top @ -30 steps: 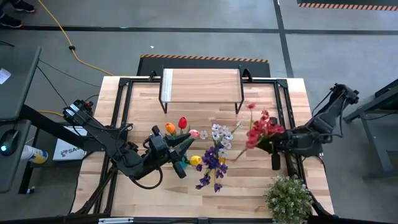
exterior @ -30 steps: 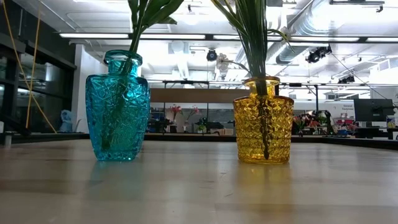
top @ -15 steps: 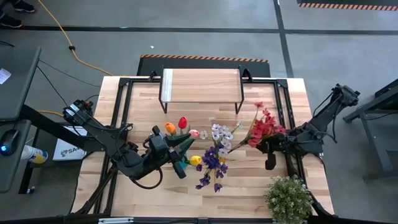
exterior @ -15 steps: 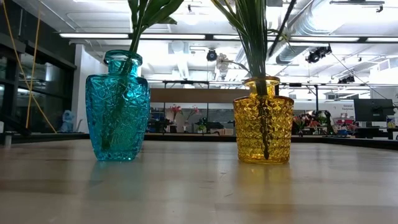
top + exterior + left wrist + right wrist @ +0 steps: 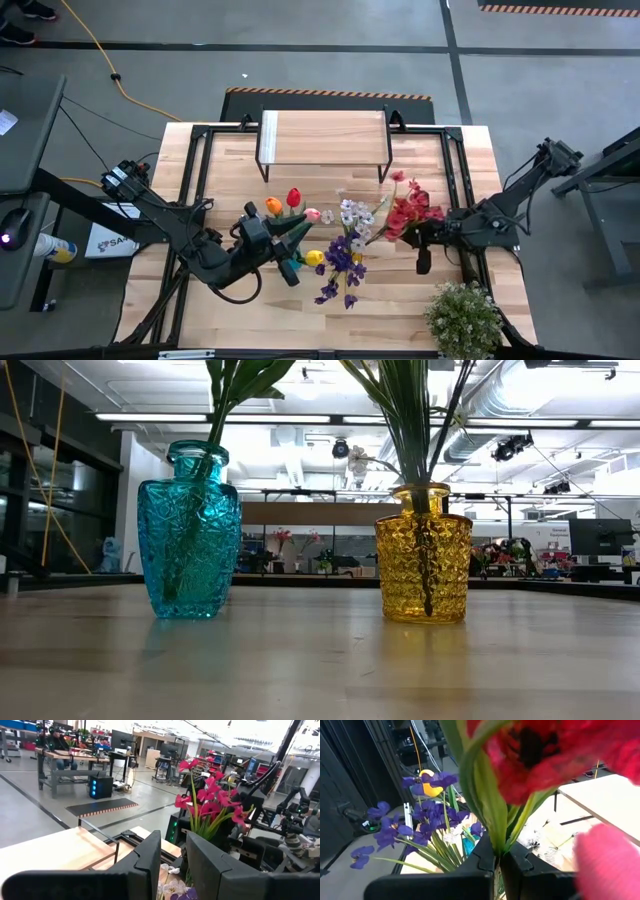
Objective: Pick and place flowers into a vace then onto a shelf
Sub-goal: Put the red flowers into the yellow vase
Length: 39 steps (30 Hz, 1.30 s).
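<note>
High view shows our right gripper point(image 5: 412, 232), jaws clamped on the red spray point(image 5: 408, 208) just beside the yellow vase point(image 5: 422, 553), so we should lower its stem in upright.

High view looks straight down on the whole desk point(image 5: 240, 160), low view sits at desk height close to two vases, each wrist view looks past its own fingers, both wrist views share the red flowers point(image 5: 207, 802).
</note>
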{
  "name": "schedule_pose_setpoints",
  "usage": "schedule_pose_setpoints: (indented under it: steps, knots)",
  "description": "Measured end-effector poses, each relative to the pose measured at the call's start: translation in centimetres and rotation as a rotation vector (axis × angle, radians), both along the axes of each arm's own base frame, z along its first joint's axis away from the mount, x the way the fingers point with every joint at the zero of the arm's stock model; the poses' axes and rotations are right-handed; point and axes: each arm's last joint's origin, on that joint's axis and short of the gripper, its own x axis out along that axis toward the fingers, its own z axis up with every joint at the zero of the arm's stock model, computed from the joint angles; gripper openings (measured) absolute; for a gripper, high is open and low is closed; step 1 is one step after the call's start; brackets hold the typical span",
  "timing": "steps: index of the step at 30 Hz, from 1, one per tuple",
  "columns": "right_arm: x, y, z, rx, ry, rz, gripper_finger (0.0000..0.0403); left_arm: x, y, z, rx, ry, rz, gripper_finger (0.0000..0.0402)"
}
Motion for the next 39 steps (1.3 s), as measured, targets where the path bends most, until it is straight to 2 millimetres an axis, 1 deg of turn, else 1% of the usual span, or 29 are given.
schedule_pose_setpoints:
  steps: [14, 23, 30, 36, 39]
  knots:
    - [1.4, 0.7, -1.6, -0.044, 0.07, -0.01, 0.0001, 0.0, 0.0, -0.5, 0.046, 0.058, 0.001, 0.0129]
    - [2.0, 1.2, -2.8, -0.038, 0.128, -0.02, 0.0, 0.0, 0.0, -0.8, 0.073, 0.091, 0.002, 0.0129]
    - [2.3, 1.5, -3.4, -0.038, 0.152, -0.025, 0.0004, -0.1, 0.0, -1.0, 0.092, 0.116, 0.003, 0.0129]
    - [2.7, 1.7, -3.9, -0.037, 0.175, -0.023, 0.0006, -1.5, 0.3, -0.6, 0.066, 0.123, -0.007, 0.0129]
    - [2.8, 1.8, -4.2, -0.028, 0.183, -0.028, 0.0006, -2.6, 0.2, -0.5, 0.051, 0.13, -0.021, 0.0129]
